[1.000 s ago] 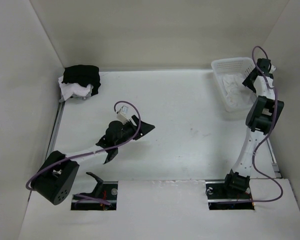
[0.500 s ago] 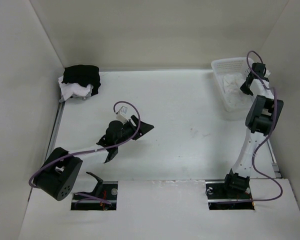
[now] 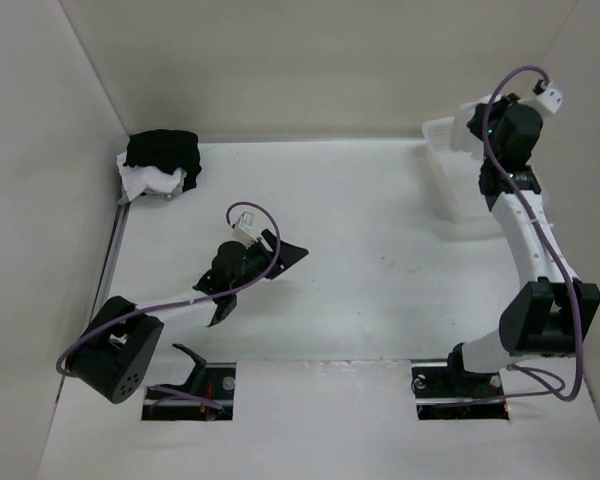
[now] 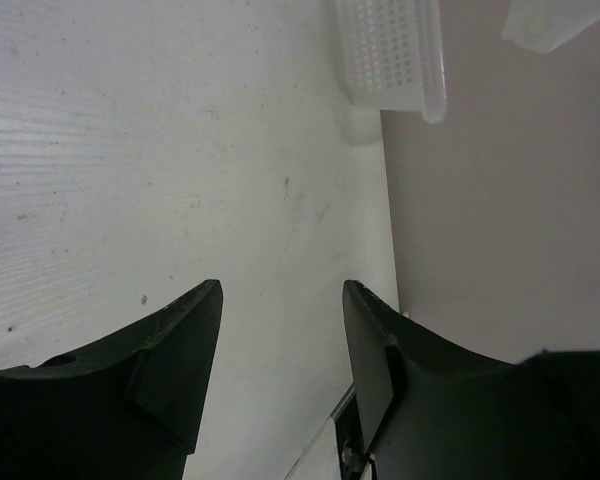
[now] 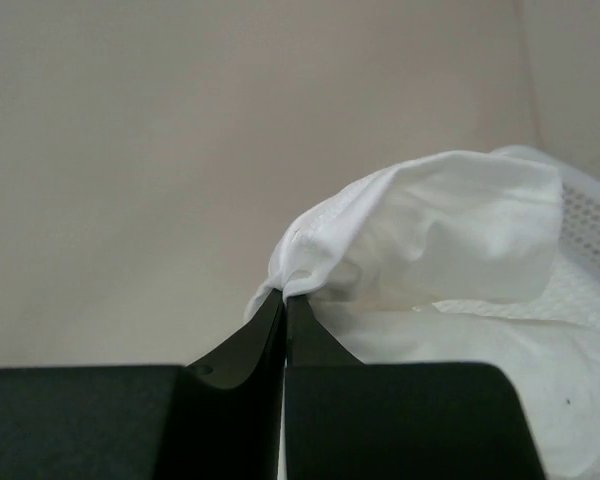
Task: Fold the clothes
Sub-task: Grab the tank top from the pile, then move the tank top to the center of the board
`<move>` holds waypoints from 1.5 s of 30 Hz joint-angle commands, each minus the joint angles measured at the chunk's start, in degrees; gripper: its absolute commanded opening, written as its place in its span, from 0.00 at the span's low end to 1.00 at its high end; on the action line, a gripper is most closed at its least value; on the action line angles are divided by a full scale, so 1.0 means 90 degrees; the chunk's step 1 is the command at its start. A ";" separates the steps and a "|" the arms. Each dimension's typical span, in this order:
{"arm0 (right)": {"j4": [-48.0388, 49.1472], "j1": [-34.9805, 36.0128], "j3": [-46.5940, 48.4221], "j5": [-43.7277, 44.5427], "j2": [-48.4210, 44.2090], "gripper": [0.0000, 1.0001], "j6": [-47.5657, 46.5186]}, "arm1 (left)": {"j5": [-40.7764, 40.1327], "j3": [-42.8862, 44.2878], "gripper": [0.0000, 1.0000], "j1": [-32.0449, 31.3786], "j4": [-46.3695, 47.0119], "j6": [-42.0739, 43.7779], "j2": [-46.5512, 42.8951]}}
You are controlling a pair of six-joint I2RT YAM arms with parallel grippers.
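1. Right end effector [image 5: 284, 297] clamped on a thin white fabric garment [image 5: 430, 230], above the white plastic lattice basket [image 3: 442, 140] at 1 o'clock.
2. Left end effector [image 4: 282, 290] apart, empty, over the surface [image 3: 380, 220].
3. Step, as judged: fetching. Next: carry the garment to centre and spread it flat.

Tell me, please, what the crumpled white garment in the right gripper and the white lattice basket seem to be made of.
The crumpled white fabric garment: thin, matte cloth, perhaps knit; it drapes in soft creases and bunches where the right gripper pinches it. The white lattice basket: likely moulded plastic, smooth; a regular grid of small holes and a stiff, straight rim.
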 commanded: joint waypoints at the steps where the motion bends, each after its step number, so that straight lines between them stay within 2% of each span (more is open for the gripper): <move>1: 0.1007 0.0538 -0.1225 0.0159 -0.0493 0.00 0.0445 | -0.0152 0.0310 0.49 -0.0039 0.0326 -0.0062 -0.0343; 3: 0.1360 0.1006 -0.1725 0.0052 -0.0963 0.00 0.0601 | -0.0230 0.0378 0.49 -0.0020 0.0190 -0.0053 -0.0567; 7: 0.1410 0.2245 -0.1990 -0.0221 -0.1745 0.00 0.0485 | -0.0610 0.0398 0.49 0.0204 -0.0385 0.0015 -0.1337; 11: 0.1274 0.3330 -0.2262 -0.0358 -0.2496 0.02 0.0426 | -0.1167 0.0388 0.49 0.0507 -0.1527 0.0093 -0.2265; 13: 0.1331 0.3721 -0.2759 -0.0388 -0.2858 0.06 0.0649 | -0.1421 0.0330 0.49 0.0673 -0.2094 0.0113 -0.2782; 15: 0.1361 0.3986 -0.3393 -0.0494 -0.2947 0.14 0.1127 | -0.1636 0.0233 0.50 0.0839 -0.2534 0.0181 -0.3232; 16: 0.1429 0.4064 -0.3744 -0.0553 -0.2870 0.21 0.1419 | -0.1685 0.0194 0.50 0.0937 -0.2719 0.0211 -0.3408; 19: 0.1742 0.4172 -0.4479 -0.0787 -0.2052 0.52 0.1860 | -0.1686 0.0125 0.50 0.1278 -0.3208 0.0309 -0.3634; 20: 0.1607 0.4114 -0.4587 -0.0933 -0.1807 0.56 0.2016 | -0.1657 0.0125 0.50 0.1386 -0.3393 0.0309 -0.3635; 23: 0.1449 0.3841 -0.5143 -0.0799 -0.1668 0.60 0.2271 | -0.1715 0.0115 0.50 0.1456 -0.3639 0.0416 -0.3605; 24: 0.1401 0.3773 -0.5367 -0.0634 -0.1726 0.61 0.2223 | -0.1763 0.0086 0.50 0.1387 -0.3659 0.0464 -0.3528; 26: 0.1245 0.3888 -0.5680 -0.0564 -0.1901 0.57 0.2087 | -0.1822 0.0086 0.48 0.1193 -0.3727 0.0620 -0.3265; 27: 0.1167 0.4034 -0.5778 -0.0515 -0.1980 0.52 0.2028 | -0.1861 0.0076 0.47 0.1095 -0.3766 0.0689 -0.3138; 30: 0.0514 0.4668 -0.5964 -0.0321 -0.2195 0.24 0.1833 | -0.2163 0.0095 0.44 0.0637 -0.4068 0.1040 -0.2659; 32: 0.0006 0.5205 -0.6033 0.0011 -0.2293 0.16 0.1764 | -0.2524 0.0144 0.44 0.0314 -0.4360 0.1245 -0.2366; 34: -0.0463 0.5752 -0.6053 0.0372 -0.2390 0.20 0.1764 | -0.2933 0.0164 0.45 -0.0057 -0.4489 0.1275 -0.2074; 36: -0.0728 0.6279 -0.5985 0.0588 -0.2430 0.35 0.1783 | -0.3295 0.0154 0.47 -0.0292 -0.4392 0.1198 -0.1761; 38: -0.0787 0.6622 -0.5761 0.0715 -0.2265 0.42 0.1735 | -0.3463 0.0154 0.47 -0.0351 -0.3915 0.1246 -0.1342; 40: -0.0758 0.6837 -0.5410 0.0929 -0.1875 0.43 0.1463 | -0.3444 0.0261 0.45 -0.0274 -0.3475 0.1305 -0.0844; 42: -0.0884 0.6887 -0.4990 0.1271 -0.1446 0.41 0.1189 | -0.3453 0.0446 0.43 -0.0196 -0.3337 0.1324 -0.0356; 45: -0.1099 0.6965 -0.4492 0.1525 -0.0967 0.43 0.0886 | -0.3473 0.0622 0.43 -0.0098 -0.3298 0.1305 0.0153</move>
